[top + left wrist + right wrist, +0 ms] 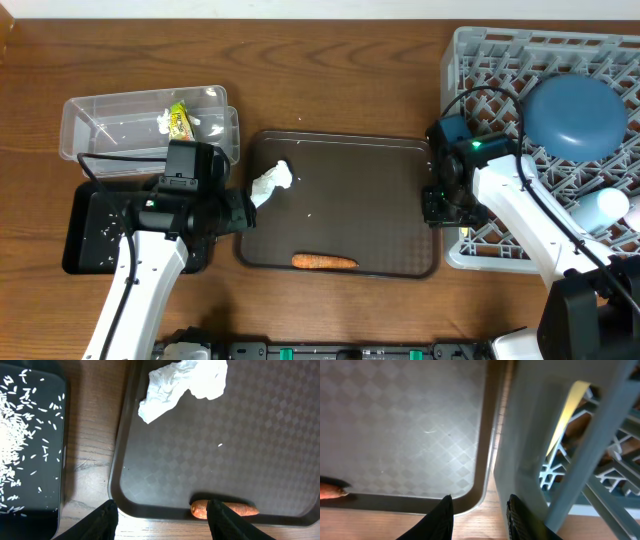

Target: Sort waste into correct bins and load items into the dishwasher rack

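An orange carrot (323,262) lies at the front edge of the dark brown serving tray (380,200). A crumpled white tissue (270,183) lies at the tray's left side. My left gripper (245,212) is open and empty over the tray's left rim. In the left wrist view its fingers (162,525) straddle the rim near the carrot (235,509), with the tissue (180,382) farther off. My right gripper (437,208) is open and empty between the tray and the grey rack (470,60). The rack holds a dark blue plate (572,112) and a pale yellow spoon (565,415).
The clear tub (90,120) at the back left holds a yellow wrapper (178,120) and tissue. The black tray (85,235) in front of it holds rice grains (20,435). A pale rounded piece of tableware (600,208) sits in the rack's front part.
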Robot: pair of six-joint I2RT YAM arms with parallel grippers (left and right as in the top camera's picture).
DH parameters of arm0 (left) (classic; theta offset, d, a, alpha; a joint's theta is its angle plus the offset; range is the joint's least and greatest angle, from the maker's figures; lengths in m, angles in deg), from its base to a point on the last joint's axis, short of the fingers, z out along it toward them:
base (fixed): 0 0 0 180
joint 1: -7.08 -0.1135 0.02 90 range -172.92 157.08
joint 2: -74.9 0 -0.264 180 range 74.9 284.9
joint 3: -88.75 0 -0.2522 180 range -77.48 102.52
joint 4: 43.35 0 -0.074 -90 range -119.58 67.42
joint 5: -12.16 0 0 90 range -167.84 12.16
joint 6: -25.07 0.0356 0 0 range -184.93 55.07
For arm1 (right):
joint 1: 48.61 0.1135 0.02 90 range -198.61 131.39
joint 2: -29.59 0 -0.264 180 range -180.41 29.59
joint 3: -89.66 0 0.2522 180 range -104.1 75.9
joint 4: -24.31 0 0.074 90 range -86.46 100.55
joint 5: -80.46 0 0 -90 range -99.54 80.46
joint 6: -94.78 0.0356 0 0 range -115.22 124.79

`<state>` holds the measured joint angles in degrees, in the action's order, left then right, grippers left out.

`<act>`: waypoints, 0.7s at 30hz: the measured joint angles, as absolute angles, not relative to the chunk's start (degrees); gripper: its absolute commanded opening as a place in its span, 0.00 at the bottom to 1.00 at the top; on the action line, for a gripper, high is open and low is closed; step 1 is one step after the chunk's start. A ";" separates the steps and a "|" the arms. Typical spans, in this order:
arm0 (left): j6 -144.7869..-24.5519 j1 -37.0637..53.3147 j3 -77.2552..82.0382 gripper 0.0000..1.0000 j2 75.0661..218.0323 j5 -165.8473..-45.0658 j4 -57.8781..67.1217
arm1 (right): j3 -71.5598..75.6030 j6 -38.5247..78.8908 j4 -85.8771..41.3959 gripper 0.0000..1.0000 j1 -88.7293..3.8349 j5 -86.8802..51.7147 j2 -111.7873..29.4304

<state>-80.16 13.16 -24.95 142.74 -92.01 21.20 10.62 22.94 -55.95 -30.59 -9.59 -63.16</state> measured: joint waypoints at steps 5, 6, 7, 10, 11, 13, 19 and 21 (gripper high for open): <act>-80.16 13.16 -24.95 0.60 142.74 -91.99 21.20 | 10.62 23.88 -56.04 0.38 -30.59 -8.48 -63.16; -80.16 13.16 -24.95 0.60 142.74 -92.01 21.20 | 10.62 23.83 -55.98 0.40 -30.59 -8.52 -63.16; -80.16 13.16 -24.95 0.60 142.74 -92.01 21.16 | 10.62 23.83 -55.87 0.42 -30.59 -8.54 -63.16; -80.16 13.16 -24.95 0.59 142.74 -92.01 20.61 | 10.60 22.24 -54.84 0.44 -30.59 -9.57 -63.16; -80.16 13.16 -24.95 0.59 142.74 -91.99 20.28 | 10.56 21.54 -54.29 0.45 -30.59 -10.18 -63.13; -80.11 13.16 -24.95 0.59 142.74 -91.99 19.12 | 10.14 19.88 -53.03 0.53 -30.61 -12.22 -62.92; -78.91 13.16 -24.97 0.60 142.74 -91.51 13.24 | 6.47 16.86 -51.50 0.72 -30.94 -15.82 -58.59; -78.43 13.21 -24.97 0.60 142.76 -90.62 11.34 | 5.07 15.75 -51.32 0.73 -31.46 -16.37 -56.31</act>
